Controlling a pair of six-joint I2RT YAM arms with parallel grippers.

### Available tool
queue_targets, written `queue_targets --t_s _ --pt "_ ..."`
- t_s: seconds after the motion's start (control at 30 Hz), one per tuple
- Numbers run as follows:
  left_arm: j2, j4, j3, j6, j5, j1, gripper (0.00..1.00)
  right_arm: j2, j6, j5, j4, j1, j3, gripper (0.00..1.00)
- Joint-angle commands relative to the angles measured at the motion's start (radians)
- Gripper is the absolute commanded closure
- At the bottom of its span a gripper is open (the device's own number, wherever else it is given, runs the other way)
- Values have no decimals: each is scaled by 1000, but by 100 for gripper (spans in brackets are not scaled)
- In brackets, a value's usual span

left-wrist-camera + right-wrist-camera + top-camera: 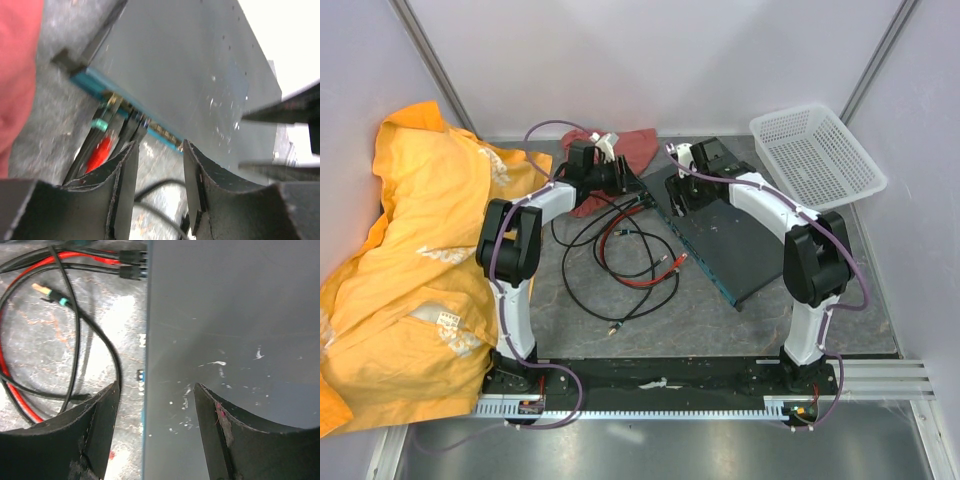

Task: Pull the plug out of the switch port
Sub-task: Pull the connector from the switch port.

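The switch is a flat dark slab with a teal long edge, lying right of centre. Black and red plugs sit in ports at the far end of that edge. In the left wrist view the switch slants across and the plugs sit just beyond my left finger. My left gripper is open and empty, close to the plugs; it also shows in the top view. My right gripper is open, straddling the switch's edge from above; the plugs are ahead of it.
Loose black and red cables coil on the table left of the switch. A red cloth lies behind the left gripper. An orange cloth fills the left side. A white mesh basket stands at the back right.
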Motion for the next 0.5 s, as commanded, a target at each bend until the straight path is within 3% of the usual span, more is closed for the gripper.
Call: queue_targets --t_s 0.0,0.27,0.47 --pt "50 6 87 -29 -81 -14 53 -79 7 32 40 8 -22 30" --pt "120 -122 178 94 -32 -10 55 -106 -12 40 23 8 -60 28" --pt "107 -163 153 177 -40 10 53 -102 -9 34 20 8 -62 27"
